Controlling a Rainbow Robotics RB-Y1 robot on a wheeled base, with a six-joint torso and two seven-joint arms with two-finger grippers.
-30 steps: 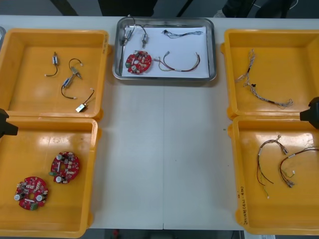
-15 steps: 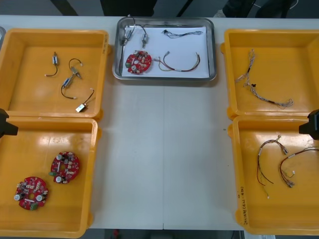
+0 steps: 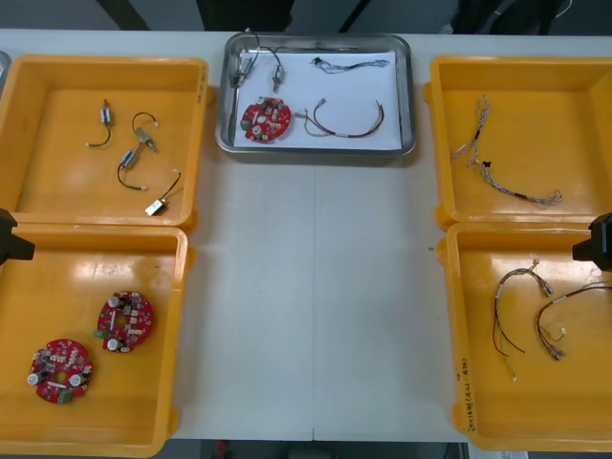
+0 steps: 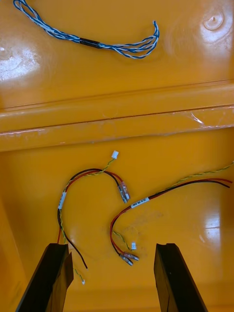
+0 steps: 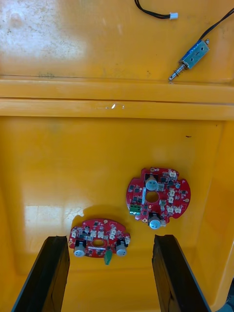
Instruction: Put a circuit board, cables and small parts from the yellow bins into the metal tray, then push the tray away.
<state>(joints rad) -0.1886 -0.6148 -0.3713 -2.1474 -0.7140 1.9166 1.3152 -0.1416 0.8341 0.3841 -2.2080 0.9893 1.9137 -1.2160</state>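
Note:
The metal tray (image 3: 411, 96) sits at the table's far middle, white inside. It holds a red circuit board (image 3: 267, 119), small metal parts (image 3: 260, 67), a blue and white cable (image 3: 350, 64) and a red and yellow cable (image 3: 346, 122). My left gripper (image 5: 108, 280) hangs open over the near left bin, above two red circuit boards (image 5: 158, 195) (image 5: 99, 239). My right gripper (image 4: 113, 280) hangs open over the near right bin, above two red and yellow cables (image 4: 90, 187) (image 4: 161, 204). In the front view both arms show at the side edges (image 3: 11, 239) (image 3: 599, 239).
The far left yellow bin (image 3: 57, 182) holds small metal parts with black cables (image 3: 143, 158). Blue and white cables (image 3: 502, 167) lie in the far right bin (image 3: 574, 105). The near left bin (image 3: 182, 335) and near right bin (image 3: 454, 316) flank bare table.
The right arm has shifted slightly toward me at the right edge. The left arm and the objects are unchanged.

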